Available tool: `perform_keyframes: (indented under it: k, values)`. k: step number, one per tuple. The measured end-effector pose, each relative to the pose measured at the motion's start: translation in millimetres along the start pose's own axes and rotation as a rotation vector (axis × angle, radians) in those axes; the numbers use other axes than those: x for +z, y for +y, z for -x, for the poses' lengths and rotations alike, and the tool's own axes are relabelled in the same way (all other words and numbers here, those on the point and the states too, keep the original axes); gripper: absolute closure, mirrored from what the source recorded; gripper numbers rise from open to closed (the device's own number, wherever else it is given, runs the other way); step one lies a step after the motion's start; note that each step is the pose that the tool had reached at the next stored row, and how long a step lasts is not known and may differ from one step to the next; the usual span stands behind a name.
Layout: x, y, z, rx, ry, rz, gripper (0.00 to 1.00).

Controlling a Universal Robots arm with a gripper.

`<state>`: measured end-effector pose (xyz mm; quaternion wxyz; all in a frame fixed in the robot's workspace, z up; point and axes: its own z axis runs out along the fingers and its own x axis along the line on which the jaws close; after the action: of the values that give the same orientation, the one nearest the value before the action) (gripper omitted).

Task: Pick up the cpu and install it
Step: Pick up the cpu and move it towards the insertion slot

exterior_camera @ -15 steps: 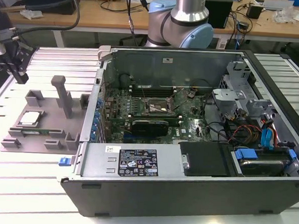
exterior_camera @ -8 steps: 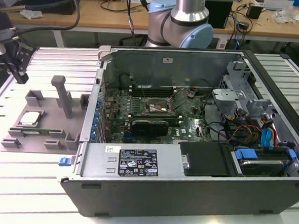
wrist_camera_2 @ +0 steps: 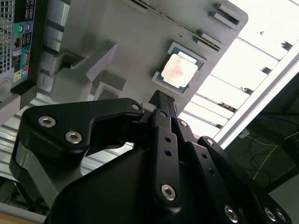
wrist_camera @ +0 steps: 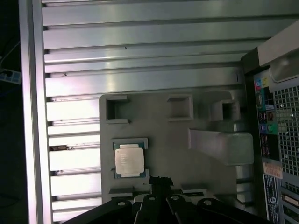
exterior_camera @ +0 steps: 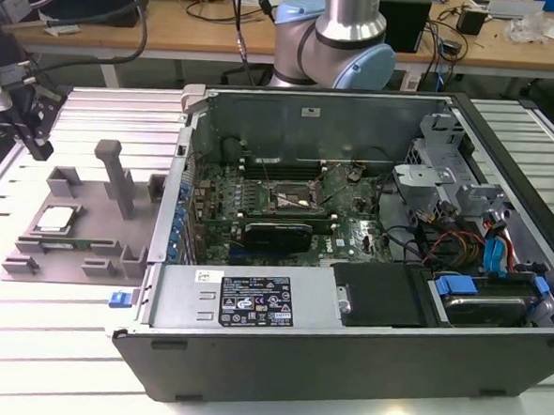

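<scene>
The cpu [exterior_camera: 56,218] is a small square chip with a silver top. It lies flat in a recess of the grey tray [exterior_camera: 88,217], at the exterior view's left, beside the open computer case. Both wrist views look down on the cpu [wrist_camera_2: 180,70] [wrist_camera: 129,158] in the tray [wrist_camera_2: 126,42] [wrist_camera: 163,135]. My gripper [exterior_camera: 39,148] hangs above the table, apart from the tray and beyond its far left corner. Its black fingers come together at the tip [wrist_camera_2: 161,99] [wrist_camera: 159,180], shut with nothing between them. The motherboard socket [exterior_camera: 291,202] sits in the middle of the case.
The open computer case [exterior_camera: 351,231] fills the middle and right of the table, its rear wall next to the tray. An upright grey post [exterior_camera: 117,174] and blocks rise from the tray. The arm's base [exterior_camera: 339,33] stands behind the case. The table top is ribbed aluminium [exterior_camera: 62,345].
</scene>
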<state>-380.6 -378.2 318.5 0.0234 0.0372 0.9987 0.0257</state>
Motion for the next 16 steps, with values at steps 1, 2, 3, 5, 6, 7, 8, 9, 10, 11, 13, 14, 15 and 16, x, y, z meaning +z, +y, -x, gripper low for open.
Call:
perform_keyframes:
  k: [1,2,3,5,6,7,8,9,10,11,13,14,15,16]
  values:
    - [2.9,-0.2,-1.4,0.0,0.0001,0.0,0.89]
    - [3.8,-0.3,-1.8,0.0,0.0,0.0001,0.89]
    - [4.7,-0.4,-2.2,0.0,-0.0001,0.0001,0.89]
    - [8.5,-0.7,-4.0,0.0,0.0,0.0,0.89]
    - [9.6,-0.8,-4.4,0.0,0.0,0.0001,0.89]
    - [11.8,-1.0,-5.3,0.0,-0.0001,0.0001,0.89]
    - [15.9,-1.3,-7.1,0.0,-0.0001,0.0001,0.89]
    - [17.9,-1.5,-8.0,0.0,0.0,0.0001,0.89]
    - [20.3,-1.7,-9.0,0.0,0.0,0.0001,0.89]
    - [22.6,-1.9,-10.0,0.0,0.0,0.0001,0.89]
    - [27.7,-2.3,-12.1,0.0,-0.0001,0.0001,0.89]
    - [29.3,-2.4,-12.8,0.0,-0.0001,0.0002,0.89]
    - [30.6,-2.6,-13.2,0.0,0.0,0.0002,0.89]
    - [32.2,-2.6,-13.9,0.0,0.0,0.0003,0.89]
